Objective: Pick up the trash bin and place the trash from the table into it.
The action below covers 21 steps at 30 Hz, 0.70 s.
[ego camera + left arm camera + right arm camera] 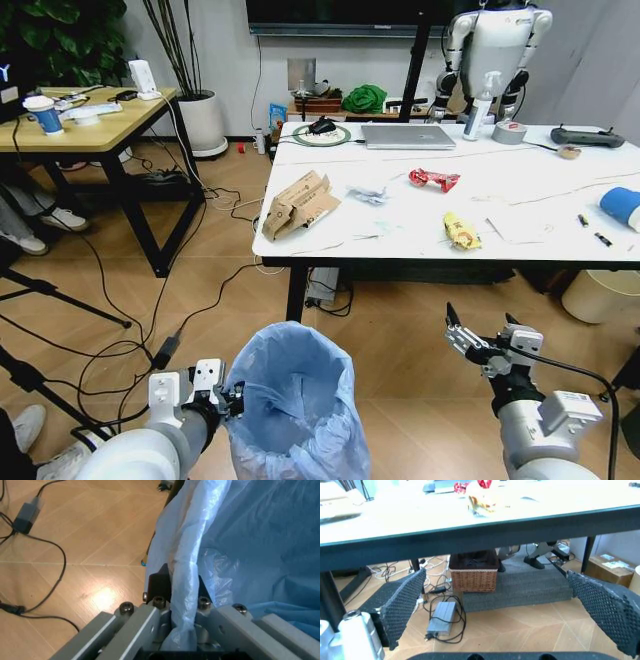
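Left gripper [222, 398] clamps trash bin [300, 405] rim.

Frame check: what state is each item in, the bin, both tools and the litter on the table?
trash bin: upright, bag open, rim clamped by left tool.
left tool: shut on the bin's bagged rim.
right tool: open, empty, in front of the table edge.
cardboard box: torn, flattened, lying on the table.
red wrapper: crumpled, on the table.
yellow wrapper: crumpled, near the front edge.
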Available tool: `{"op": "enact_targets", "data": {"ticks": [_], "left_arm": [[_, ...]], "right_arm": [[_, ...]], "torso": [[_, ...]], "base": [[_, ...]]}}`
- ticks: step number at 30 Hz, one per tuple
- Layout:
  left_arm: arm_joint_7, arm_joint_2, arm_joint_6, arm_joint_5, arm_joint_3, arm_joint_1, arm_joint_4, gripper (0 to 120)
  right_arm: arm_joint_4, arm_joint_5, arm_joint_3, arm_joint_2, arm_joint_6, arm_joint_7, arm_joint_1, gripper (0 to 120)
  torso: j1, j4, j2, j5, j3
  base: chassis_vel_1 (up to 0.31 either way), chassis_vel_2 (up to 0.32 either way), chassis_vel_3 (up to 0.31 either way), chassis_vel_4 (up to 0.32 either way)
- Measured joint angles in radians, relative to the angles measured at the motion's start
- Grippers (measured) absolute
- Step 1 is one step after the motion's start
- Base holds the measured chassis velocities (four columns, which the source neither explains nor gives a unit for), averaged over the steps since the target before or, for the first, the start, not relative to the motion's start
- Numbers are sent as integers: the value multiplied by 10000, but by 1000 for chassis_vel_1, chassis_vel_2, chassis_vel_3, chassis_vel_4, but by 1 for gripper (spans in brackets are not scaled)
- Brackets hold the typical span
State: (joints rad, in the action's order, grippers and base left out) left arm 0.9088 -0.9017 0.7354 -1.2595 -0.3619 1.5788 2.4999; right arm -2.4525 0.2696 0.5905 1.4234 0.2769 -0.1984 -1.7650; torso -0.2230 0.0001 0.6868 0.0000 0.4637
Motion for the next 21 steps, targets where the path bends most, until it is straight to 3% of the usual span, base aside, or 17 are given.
{"op": "enact_targets", "data": {"ticks": [21], "left_arm": [[3,9,0,8,-100,235,0,0]], "right_arm": [[10,575,301,-335,86,6,304,100]], "torso": [[-392,0,956,0,563]], "base": [[0,0,0,0]]}}
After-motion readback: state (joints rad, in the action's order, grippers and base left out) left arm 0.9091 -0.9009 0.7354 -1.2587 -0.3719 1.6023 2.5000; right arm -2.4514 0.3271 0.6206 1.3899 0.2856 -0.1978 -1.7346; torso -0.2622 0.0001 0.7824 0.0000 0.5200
